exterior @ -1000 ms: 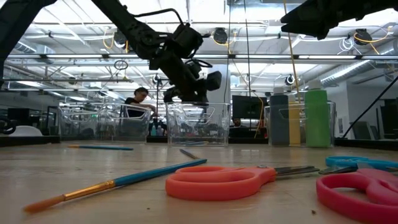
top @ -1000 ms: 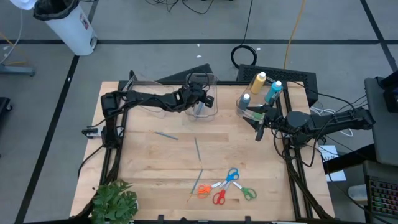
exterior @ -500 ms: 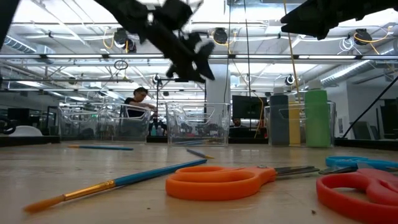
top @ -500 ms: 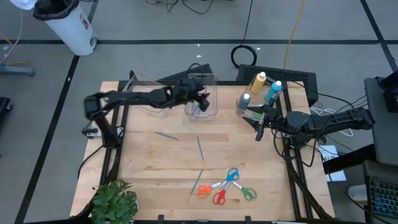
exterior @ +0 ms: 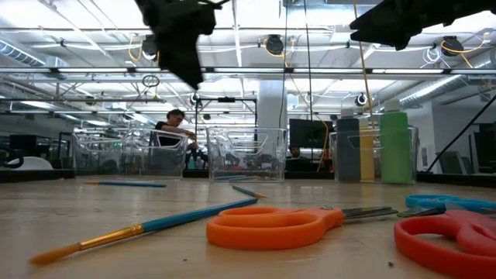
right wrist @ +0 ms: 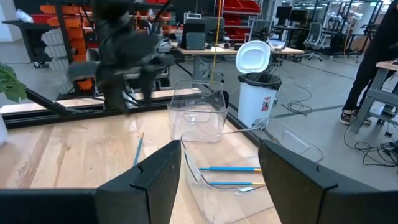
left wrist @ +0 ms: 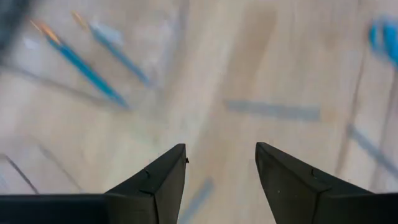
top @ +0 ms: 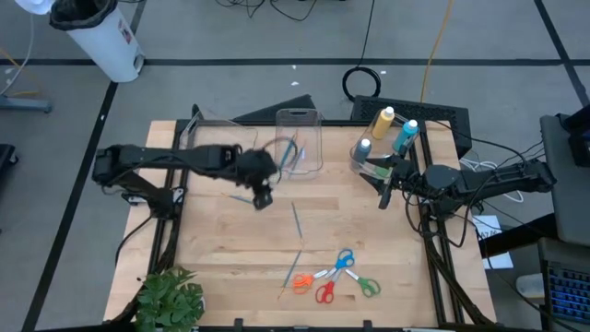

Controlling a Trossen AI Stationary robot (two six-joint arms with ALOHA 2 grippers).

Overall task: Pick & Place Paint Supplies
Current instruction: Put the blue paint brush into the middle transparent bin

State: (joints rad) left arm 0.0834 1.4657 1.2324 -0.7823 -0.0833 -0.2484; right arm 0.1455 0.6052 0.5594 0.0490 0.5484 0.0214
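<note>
My left gripper [top: 262,196] [left wrist: 221,152] hangs open above the table, near the left of the middle clear bin [top: 299,140], with nothing between its fingers. Two blue brushes [right wrist: 230,169] lie in that bin. A thin brush [top: 295,219] and an orange-tipped brush [top: 292,269] lie flat on the wood. Beside the latter lie several scissors [top: 334,276], seen close as the orange [exterior: 271,227] and red [exterior: 449,242] pairs. Paint bottles [top: 385,131] stand in the bin at the far right. My right gripper [top: 378,180] [right wrist: 221,149] waits open, level, beside them.
A second clear bin [top: 205,129] stands at the far left. A leafy plant [top: 169,300] sits at the near-left corner. Another blue brush [right wrist: 138,149] lies on the table near my left gripper. A person [exterior: 172,124] shows in the room beyond.
My left gripper has risen out of the middle bin and swung toward the table's near-left, tipping and rolling as it went. Its fingers stand wider apart than they did inside the bin. Blue brushes now show lying in that bin.
</note>
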